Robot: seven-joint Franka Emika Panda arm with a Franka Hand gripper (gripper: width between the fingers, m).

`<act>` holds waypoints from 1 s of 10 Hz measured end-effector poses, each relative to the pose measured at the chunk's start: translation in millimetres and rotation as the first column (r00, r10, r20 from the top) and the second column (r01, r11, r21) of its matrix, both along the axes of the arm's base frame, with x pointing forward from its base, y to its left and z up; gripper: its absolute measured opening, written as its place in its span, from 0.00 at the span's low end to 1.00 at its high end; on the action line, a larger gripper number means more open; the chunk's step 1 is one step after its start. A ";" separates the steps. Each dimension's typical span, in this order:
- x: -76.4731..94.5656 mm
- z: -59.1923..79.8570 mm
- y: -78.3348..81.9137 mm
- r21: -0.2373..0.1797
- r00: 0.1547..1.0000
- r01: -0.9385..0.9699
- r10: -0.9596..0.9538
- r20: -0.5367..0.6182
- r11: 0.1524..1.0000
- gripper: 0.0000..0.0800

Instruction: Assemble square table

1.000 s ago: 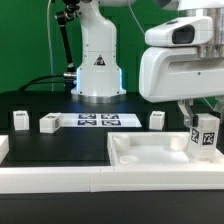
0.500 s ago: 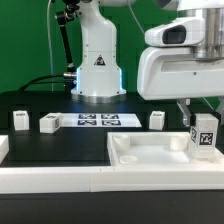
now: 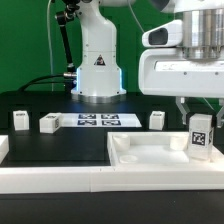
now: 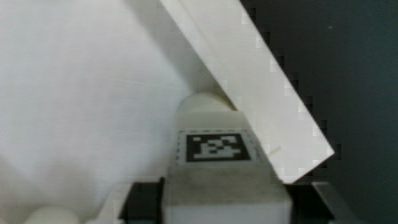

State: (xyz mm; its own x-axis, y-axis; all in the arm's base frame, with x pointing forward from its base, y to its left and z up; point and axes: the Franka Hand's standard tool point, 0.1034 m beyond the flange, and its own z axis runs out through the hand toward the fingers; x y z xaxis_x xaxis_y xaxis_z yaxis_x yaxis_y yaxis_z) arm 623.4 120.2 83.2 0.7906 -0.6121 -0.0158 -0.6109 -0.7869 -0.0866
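Observation:
The square table's top [image 3: 150, 155] is a large white slab with a raised rim, lying at the front right in the exterior view. My gripper [image 3: 200, 128] hangs over its right part, shut on a white tagged leg [image 3: 201, 136] held upright with its lower end in the slab's corner. In the wrist view the leg [image 4: 221, 140] sits between my two dark fingers [image 4: 146, 200], its tag facing the camera, with the slab's rim [image 4: 249, 80] running diagonally beside it. Three more legs [image 3: 49, 123] lie on the black table behind.
The marker board [image 3: 97, 121] lies flat in front of the robot base [image 3: 97, 70]. A leg [image 3: 157, 120] lies just to its right, another leg [image 3: 19, 121] at the far left. A long white rail [image 3: 60, 177] borders the front edge.
The gripper with the leg has turned a lot in place; the leg stays in the grip at the slab's corner.

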 end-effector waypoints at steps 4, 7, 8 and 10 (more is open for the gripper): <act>-0.3 -0.6 1.1 0.045 0.928 0.371 -0.369 -0.050 0.928 0.36; -0.2 -0.7 3.7 0.048 0.858 0.513 -0.510 -0.070 0.857 0.36; -0.2 -0.7 4.6 0.049 0.829 0.558 -0.554 -0.078 0.828 0.36; 0.4 -0.8 5.3 0.049 0.776 0.630 -0.625 -0.088 0.775 0.36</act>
